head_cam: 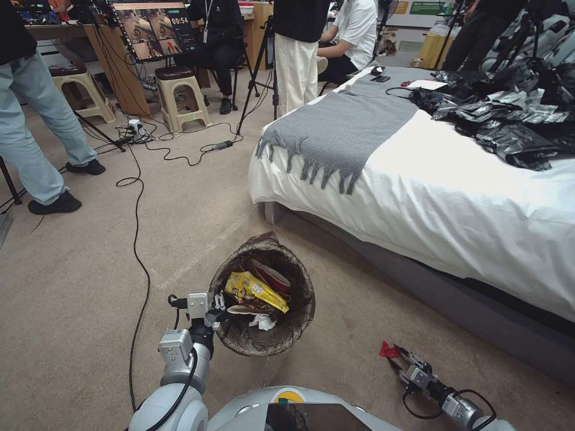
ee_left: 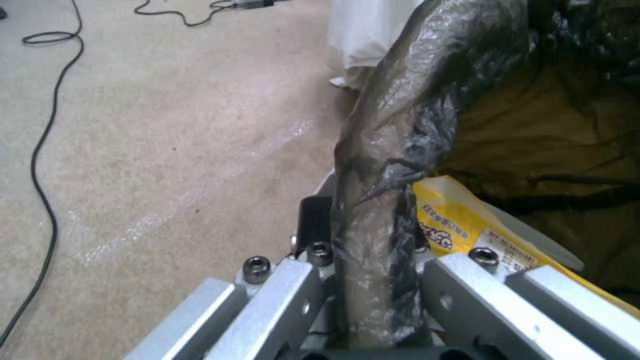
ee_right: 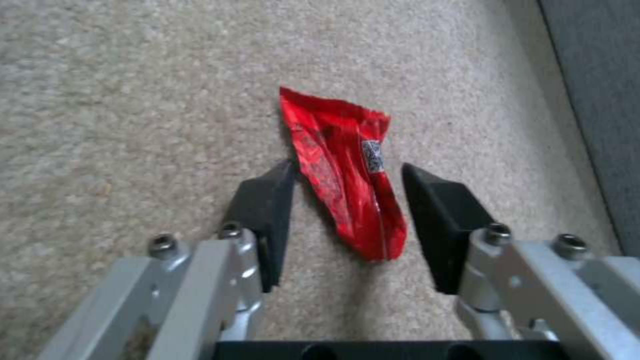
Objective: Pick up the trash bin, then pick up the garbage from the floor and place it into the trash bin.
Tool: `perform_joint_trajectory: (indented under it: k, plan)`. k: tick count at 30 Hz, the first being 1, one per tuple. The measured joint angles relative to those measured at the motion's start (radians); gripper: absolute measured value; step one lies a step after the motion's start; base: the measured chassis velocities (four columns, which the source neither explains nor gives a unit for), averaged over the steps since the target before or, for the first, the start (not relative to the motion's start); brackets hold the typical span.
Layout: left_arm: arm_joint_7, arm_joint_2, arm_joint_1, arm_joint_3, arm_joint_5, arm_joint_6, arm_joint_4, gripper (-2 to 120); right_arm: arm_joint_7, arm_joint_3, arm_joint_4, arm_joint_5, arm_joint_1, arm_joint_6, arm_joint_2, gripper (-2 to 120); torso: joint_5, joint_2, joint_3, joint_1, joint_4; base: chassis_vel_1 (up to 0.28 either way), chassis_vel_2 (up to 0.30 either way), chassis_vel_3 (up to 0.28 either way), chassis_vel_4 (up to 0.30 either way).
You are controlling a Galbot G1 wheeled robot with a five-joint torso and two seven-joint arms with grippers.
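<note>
On the carpet, head view, read left to right:
Left claw (head_cam: 217,312): at about 9 o'clock on the trash bin's rim, clamped on the rim and the liner bag folded over it; the left wrist view shows the liner pinched between the two fingers.
Trash bin (head_cam: 263,344): held by the left arm, mouth open upward, near the bed (head_cam: 431,197) corner.
Bin contents: yellow snack wrapper (head_cam: 256,290), red-and-white cup (head_cam: 271,276), white tissue (head_cam: 262,322) already inside.
Red scrap (ee_right: 347,175): flat on the floor at about 3 o'clock from the bin, well apart from it.
Right claw (ee_right: 347,197): fingers apart, straddling the scrap, not gripping it.
Progress (judgement): bin pickup done, most litter binned; this scrap remains to be grasped and dropped in. No other floor litter visible.
</note>
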Motion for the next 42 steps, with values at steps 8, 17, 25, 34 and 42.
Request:
perform_joint_trajectory:
  k: [8,17,25,34,42]
  plan:
    - [0.001,0.001,-0.001,0.001,0.0,-0.001,0.004,0,-0.009,0.008,-0.032,0.022,0.024,0.003,-0.008,76,-0.0005,0.0,0.0,0.0,-0.0005,0.0,0.0,0.0,0.0]
    - [0.001,0.001,0.001,0.001,0.005,-0.003,0.004,0,-0.035,0.01,-0.078,0.038,0.049,0.009,-0.014,67,-0.001,0.0,0.0,0.0,-0.0014,0.0,0.0,0.0,0.0]
    - [0.001,0.001,0.002,0.001,0.007,-0.005,0.005,0,-0.05,0.005,-0.121,0.055,0.07,0.012,-0.017,43,-0.0015,0.0,0.0,0.0,-0.0016,0.0,0.0,0.0,0.0]
    - [0.001,0.001,0.003,-0.001,0.008,-0.005,0.005,0,-0.057,-0.002,-0.139,0.058,0.085,0.013,-0.011,12,-0.0016,0.0,0.0,0.0,-0.0012,0.0,0.0,0.0,0.0]
    - [0.001,0.001,0.004,-0.001,0.008,-0.005,0.005,0,-0.083,-0.008,-0.207,0.077,0.118,0.031,-0.018,0,0.0004,0.0,0.0,0.0,-0.0006,0.0,0.0,0.0,0.0]
